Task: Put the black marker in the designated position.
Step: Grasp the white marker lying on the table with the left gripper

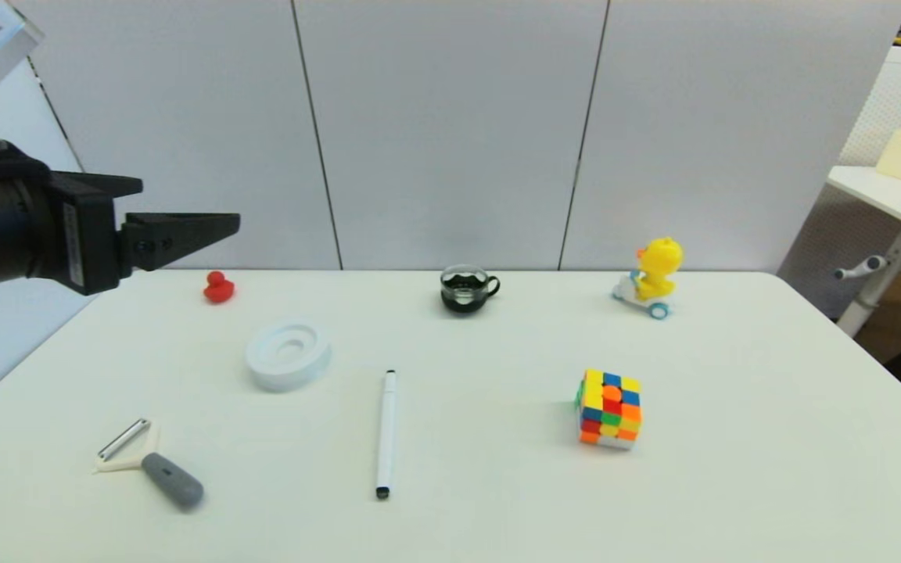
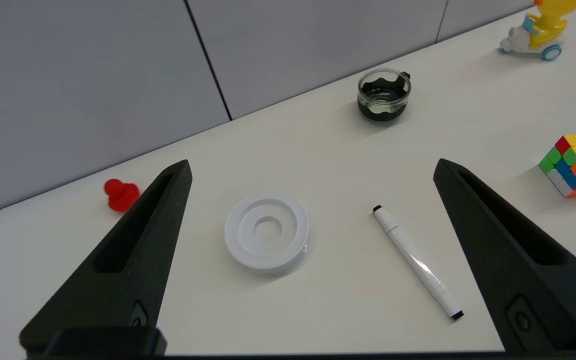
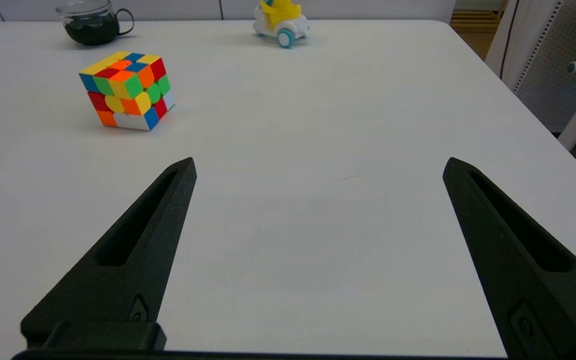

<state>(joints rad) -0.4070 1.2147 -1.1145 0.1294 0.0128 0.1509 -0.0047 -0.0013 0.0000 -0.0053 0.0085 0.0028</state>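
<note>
- Left pincer (image 1: 216,227) raised over tabletop's (image 1: 732,469) left edge, fingers wide, empty.
- Slim white-barrelled black marker (image 1: 385,434) lies flat mid-tabletop, between white ring-shaped dish (image 1: 288,354) and multicoloured puzzle cube (image 1: 609,408).
- Grasp barrel crosswise, mid-length.
- Right pincer (image 3: 318,165) probably parked, wide.

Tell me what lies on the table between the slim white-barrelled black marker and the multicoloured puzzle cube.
Nothing: in the head view the stretch of white table between the black marker and the puzzle cube is bare.
</note>
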